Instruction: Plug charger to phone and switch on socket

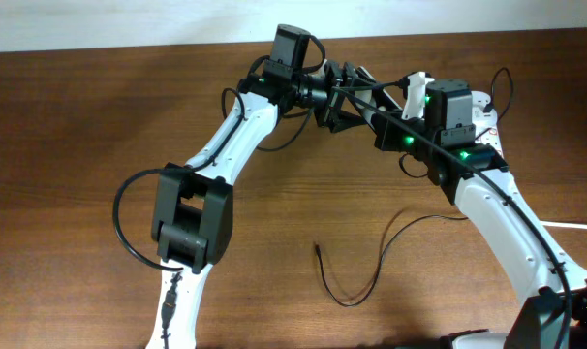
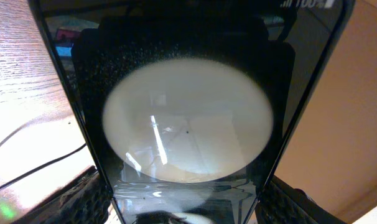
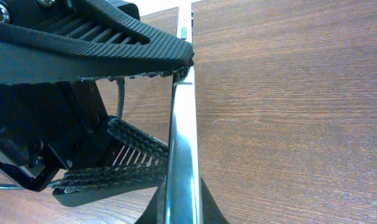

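Above table [image 1: 80, 145], phone [image 2: 188, 124] between left jaws.

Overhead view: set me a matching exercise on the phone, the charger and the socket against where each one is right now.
Things:
1. phone
2. charger
3. socket

Places:
A. loose on the table, tip lying free
B. far right, partly hidden by the right arm
C. clamped between the fingers of the left gripper

Pairs: 1-C, 2-A, 3-B
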Motion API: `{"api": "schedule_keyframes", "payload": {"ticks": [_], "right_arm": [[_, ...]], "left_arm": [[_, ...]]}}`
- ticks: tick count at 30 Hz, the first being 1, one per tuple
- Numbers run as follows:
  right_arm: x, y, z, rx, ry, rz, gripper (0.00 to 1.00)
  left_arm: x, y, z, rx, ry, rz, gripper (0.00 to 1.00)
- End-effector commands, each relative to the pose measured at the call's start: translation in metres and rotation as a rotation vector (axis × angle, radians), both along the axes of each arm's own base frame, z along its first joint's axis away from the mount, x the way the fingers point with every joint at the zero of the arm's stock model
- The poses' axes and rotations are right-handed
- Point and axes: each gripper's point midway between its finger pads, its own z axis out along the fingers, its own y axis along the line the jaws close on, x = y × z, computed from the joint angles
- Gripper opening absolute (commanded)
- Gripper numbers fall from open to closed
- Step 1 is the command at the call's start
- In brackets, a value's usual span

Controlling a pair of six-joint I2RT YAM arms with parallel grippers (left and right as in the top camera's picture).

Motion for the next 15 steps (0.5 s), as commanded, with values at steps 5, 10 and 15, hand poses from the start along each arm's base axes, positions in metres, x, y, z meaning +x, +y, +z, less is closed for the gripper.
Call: {"api": "schedule_keyframes", "payload": {"ticks": [5,10,15], "right_arm": [[0.006,0.012,0.017,0.051,-0.048,0.032,0.04],[0.011,0.008,0.021,0.038,-0.073,0.010,0.04],[0.018,-0.017,0.020,0.043,-0.064,-0.075,0.04]], "left_arm": [[-0.007,-0.006,0.021,-0.039,-0.038,-0.038,0.99],[-0.003,0.009,0.031,-0.080,-0.066,-0.063,0.99],[0.011,0.039,0.066,-0.099,-0.171,-0.014,0.99]]}}
